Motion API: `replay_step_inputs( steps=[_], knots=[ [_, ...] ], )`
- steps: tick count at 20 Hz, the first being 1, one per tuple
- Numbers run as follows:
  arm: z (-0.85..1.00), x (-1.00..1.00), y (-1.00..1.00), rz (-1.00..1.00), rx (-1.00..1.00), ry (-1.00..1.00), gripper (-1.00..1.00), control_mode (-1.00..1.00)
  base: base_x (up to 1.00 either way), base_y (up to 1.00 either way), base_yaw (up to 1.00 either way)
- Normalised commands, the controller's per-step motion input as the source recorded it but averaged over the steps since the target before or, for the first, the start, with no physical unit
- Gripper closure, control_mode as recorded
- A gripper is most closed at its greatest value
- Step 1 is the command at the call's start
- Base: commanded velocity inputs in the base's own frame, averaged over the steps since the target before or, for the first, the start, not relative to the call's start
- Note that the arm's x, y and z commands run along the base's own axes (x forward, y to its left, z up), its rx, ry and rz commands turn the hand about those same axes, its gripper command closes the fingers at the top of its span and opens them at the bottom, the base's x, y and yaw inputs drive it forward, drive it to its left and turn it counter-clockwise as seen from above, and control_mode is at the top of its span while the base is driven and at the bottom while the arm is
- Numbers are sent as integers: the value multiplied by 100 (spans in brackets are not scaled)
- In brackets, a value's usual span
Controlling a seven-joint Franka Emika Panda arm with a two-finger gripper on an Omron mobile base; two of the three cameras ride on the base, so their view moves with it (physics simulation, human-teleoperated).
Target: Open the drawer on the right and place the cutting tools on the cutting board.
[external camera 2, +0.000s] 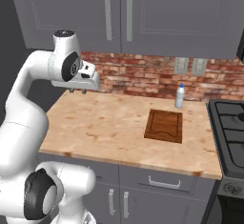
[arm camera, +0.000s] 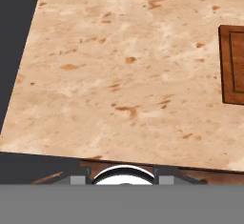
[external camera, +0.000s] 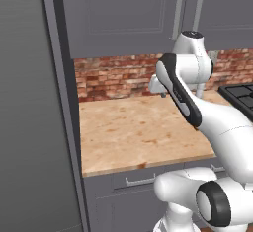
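The dark reddish-brown cutting board lies flat and bare on the pale wooden counter, right of centre; its left edge shows in the hand view. The drawer sits below the counter's right part, shut, with its silver bar handle facing me. The cutting tools are out of view. My gripper hangs open above the counter's front edge, far left of the board and well above the drawer. Its fingertips stand wide apart with nothing between them.
A small white bottle stands by the brick wall behind the board. A black stove borders the counter on the right. A tall grey cabinet walls the left side. A smaller drawer front sits below the counter's left part.
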Motion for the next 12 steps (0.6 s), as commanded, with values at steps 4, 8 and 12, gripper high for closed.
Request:
replay_step_inputs(
  steps=[4,8,12],
  knots=[
    [0,0,0,0,0,1,-100,-100,0,0,0],
    [-14,-17,-24,-2,1,0,-100,-100,0,0,0],
    [-52,-85,-98,-11,15,0,-100,-100,0,0,0]
  ],
)
